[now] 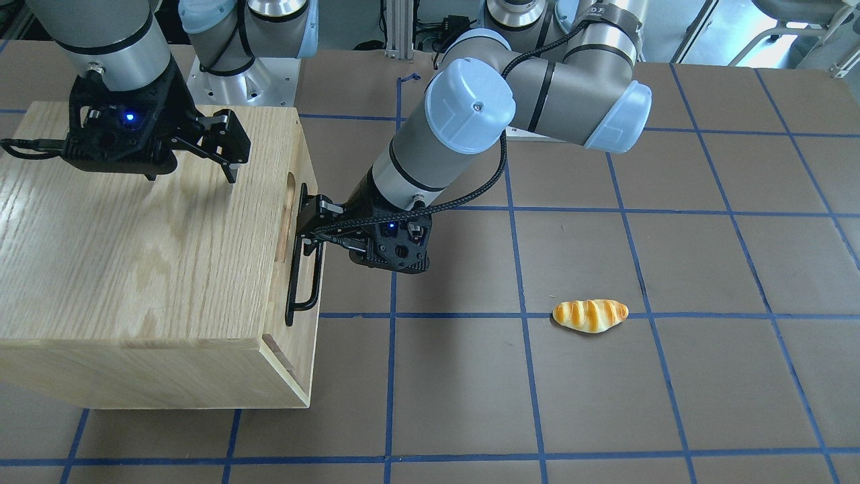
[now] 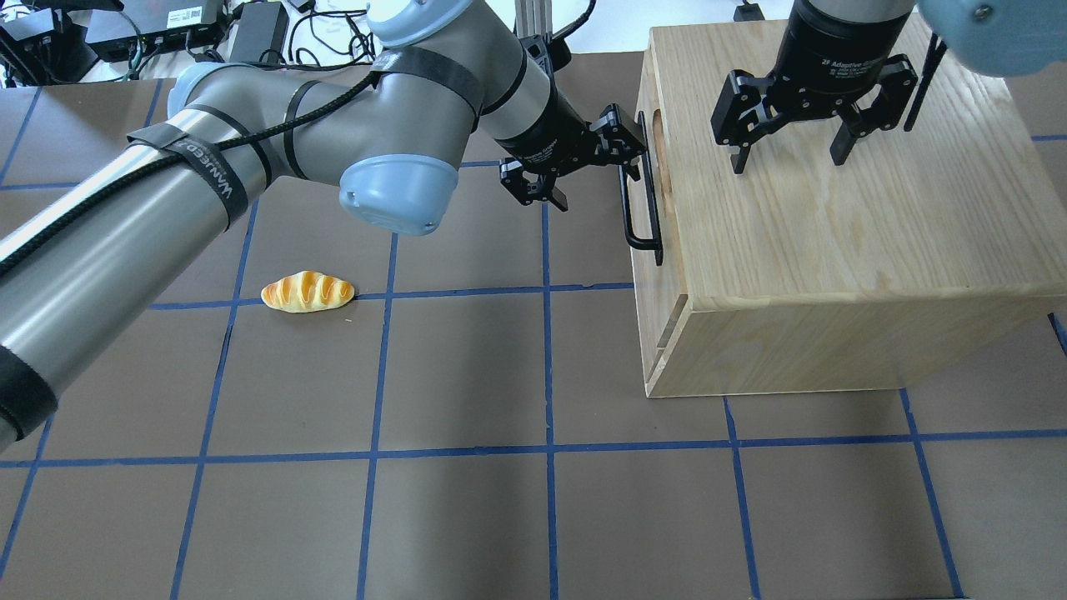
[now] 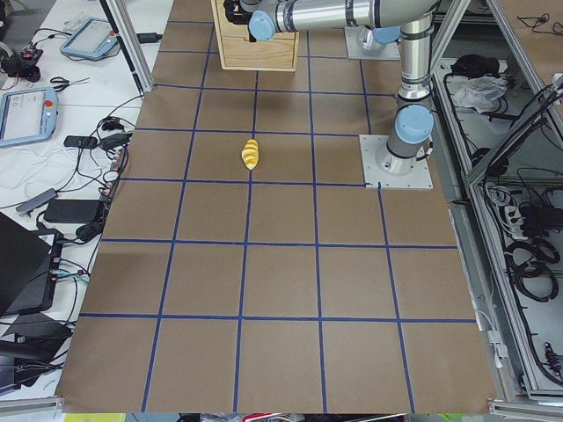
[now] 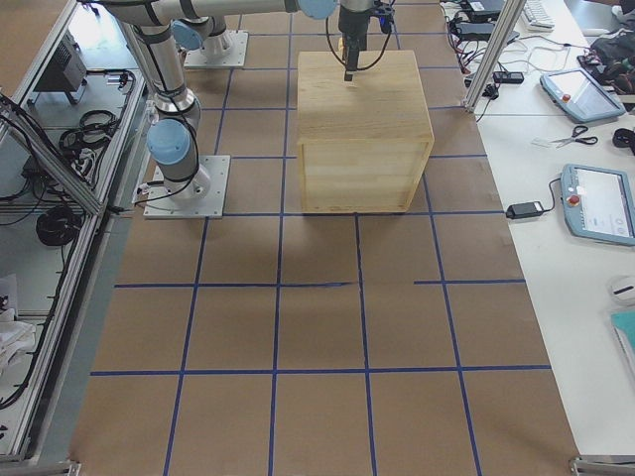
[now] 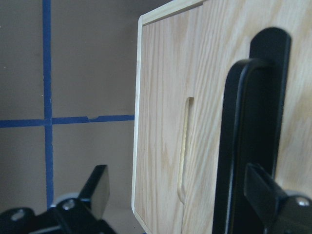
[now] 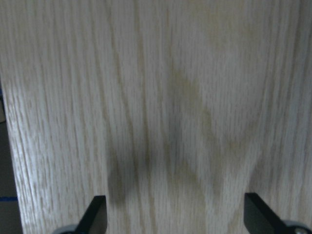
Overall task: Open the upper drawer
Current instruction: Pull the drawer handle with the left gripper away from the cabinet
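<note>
Bright, even light; blurred wrist views

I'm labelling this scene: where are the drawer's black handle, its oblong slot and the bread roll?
black handle [image 5: 243, 146]: left wrist view, front bar.
oblong slot [image 5: 185, 146]: left wrist view, mid-length.
bread roll [image 2: 308, 292]: overhead view, top centre.

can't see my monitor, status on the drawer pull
Left gripper open, straddling the handle. Right gripper open over the cabinet top. Upper drawer shut. Bread roll well clear.

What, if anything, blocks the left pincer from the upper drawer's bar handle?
Probably nothing, so yes: the left pincer sits open right at the bar handle; the right pincer hangs above the cabinet top, aside.
</note>
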Tool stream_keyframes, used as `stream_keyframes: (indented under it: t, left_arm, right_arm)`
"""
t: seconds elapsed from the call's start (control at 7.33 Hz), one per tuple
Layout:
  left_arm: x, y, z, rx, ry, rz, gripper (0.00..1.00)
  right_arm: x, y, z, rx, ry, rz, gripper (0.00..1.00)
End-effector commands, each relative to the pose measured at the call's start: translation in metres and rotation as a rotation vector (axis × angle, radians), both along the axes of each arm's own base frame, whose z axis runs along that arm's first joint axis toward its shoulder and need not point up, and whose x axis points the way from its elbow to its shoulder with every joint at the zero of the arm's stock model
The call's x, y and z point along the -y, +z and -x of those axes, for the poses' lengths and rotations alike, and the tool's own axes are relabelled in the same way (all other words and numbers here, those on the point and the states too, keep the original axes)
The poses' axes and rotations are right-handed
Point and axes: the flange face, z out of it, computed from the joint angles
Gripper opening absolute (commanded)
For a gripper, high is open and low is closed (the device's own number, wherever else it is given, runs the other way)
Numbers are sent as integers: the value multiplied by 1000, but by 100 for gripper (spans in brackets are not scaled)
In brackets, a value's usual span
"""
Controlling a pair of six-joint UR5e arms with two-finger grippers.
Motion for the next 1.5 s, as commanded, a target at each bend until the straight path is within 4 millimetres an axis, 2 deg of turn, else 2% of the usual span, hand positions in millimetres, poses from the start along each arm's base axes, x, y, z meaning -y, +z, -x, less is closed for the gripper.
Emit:
stream_keyframes:
  t: [0.0,0.82,1.09,1.23,1.36]
  left_arm:
    - [1,-2,2,5,-4,12,100]
    - [1,-8,-4,70,-52,61,100]
    - [0,-12,-13,158,-103,110,100]
    - [-3,-12,-15,162,-102,110,100]
    - [-4,-4,-20,158,-97,122,100]
  right_arm:
    - [0,0,0,0,1,0,100]
    - [0,0,1,0,-2,0,100]
    - [0,0,0,0,0,0,100]
    - [0,0,0,0,0,0,100]
    - [0,-1,0,0,0,-1,100]
